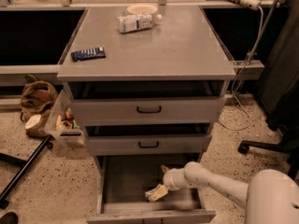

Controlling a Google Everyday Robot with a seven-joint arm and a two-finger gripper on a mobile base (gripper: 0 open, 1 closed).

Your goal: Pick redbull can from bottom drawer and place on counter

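Gripper point(158, 192) sits inside open bottom drawer point(122, 181); jaws' state: open. Worktop point(177, 50) well above jaws, carrying white bottle point(135, 22) and dark remote point(88, 54).

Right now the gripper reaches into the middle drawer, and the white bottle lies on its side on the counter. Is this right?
Not quite. The camera view shows the gripper down in the open bottom drawer, below the middle drawer. The white bottle does lie on its side on the counter.
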